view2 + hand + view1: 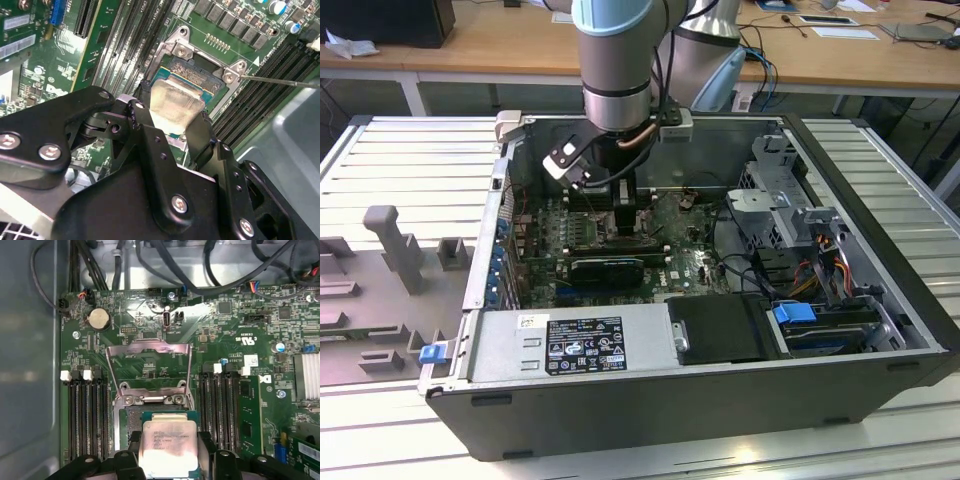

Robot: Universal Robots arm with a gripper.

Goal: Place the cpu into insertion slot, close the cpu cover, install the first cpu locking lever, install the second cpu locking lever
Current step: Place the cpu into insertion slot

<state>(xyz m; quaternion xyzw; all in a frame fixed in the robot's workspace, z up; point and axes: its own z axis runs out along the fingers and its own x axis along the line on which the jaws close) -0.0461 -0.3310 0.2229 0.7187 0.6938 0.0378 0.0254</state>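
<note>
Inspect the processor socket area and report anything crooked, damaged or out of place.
Nothing stands out. The pale silver square chip is gripped in the black claw, lined up square over the dark-framed socket. The shiny silver hinged cover frame is swung open and looks unbent.

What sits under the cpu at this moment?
The insertion slot: its far part shows past the cpu, held in the claw. Whatever lies directly beneath is hidden by the chip.

One computer case (720,400), one gripper (172,111), one cpu (167,442), one insertion slot (196,70), one cpu cover (150,346), two memory-slot banks (89,415).
</note>
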